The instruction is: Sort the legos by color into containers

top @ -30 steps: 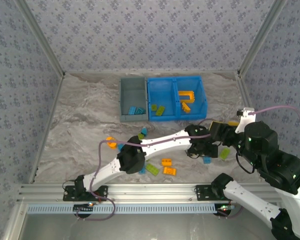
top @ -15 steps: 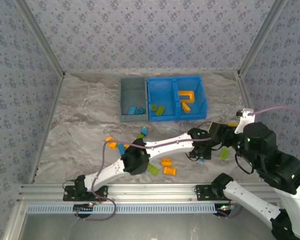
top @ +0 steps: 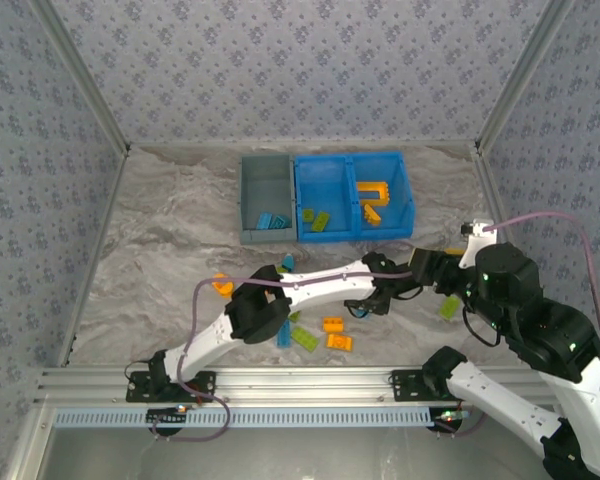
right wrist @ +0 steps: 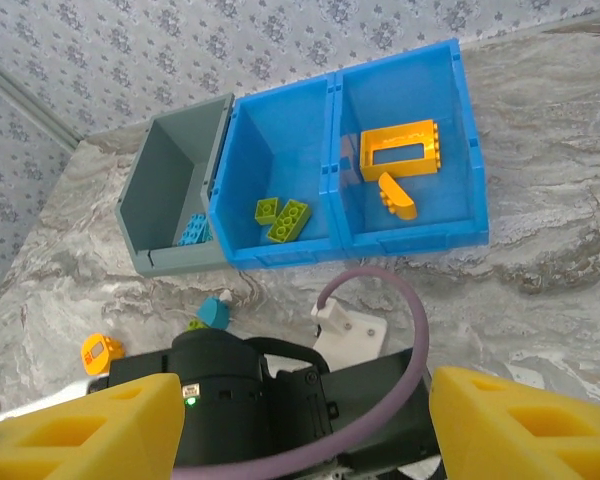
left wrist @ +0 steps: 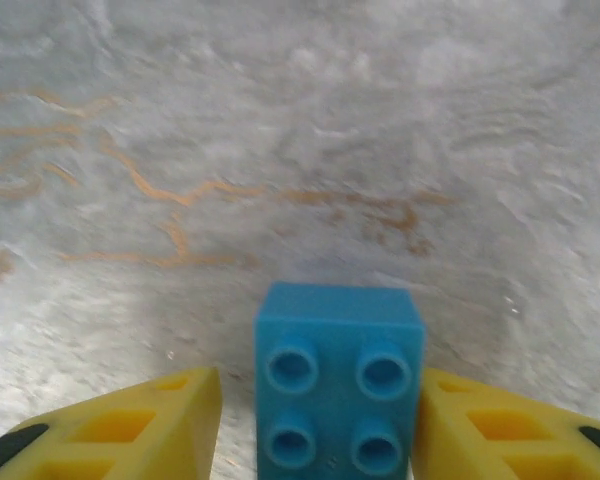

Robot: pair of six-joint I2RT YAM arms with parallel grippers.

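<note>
Left tool (left wrist: pixel 318 425) is half open, closing around a blue brick (left wrist: pixel 338 385), four studs showing, down at the tabletop (left wrist: pixel 280 150). That tabletop is grey marble-look with rusty veins, boxed in by walls (top: pixel 300 70) papered in a small flower print. The left arm (top: pixel 320 285) stretches low from 7 o'clock across to about 4 o'clock. The right arm (top: pixel 520 310) folds in from 4 o'clock, with the right tool (right wrist: pixel 305 420) spread wide and holding nothing, above the left arm.

At 12 o'clock the grey-blue bin (top: pixel 265 170), with blue pieces inside, stands against the bright blue bin (top: pixel 350 160). Green bricks (top: pixel 318 220) lie in its left compartment and an orange frame (top: pixel 375 190) in its right. Loose orange bricks (top: pixel 333 325) and a green brick (top: pixel 304 338) lie near 6 o'clock.
</note>
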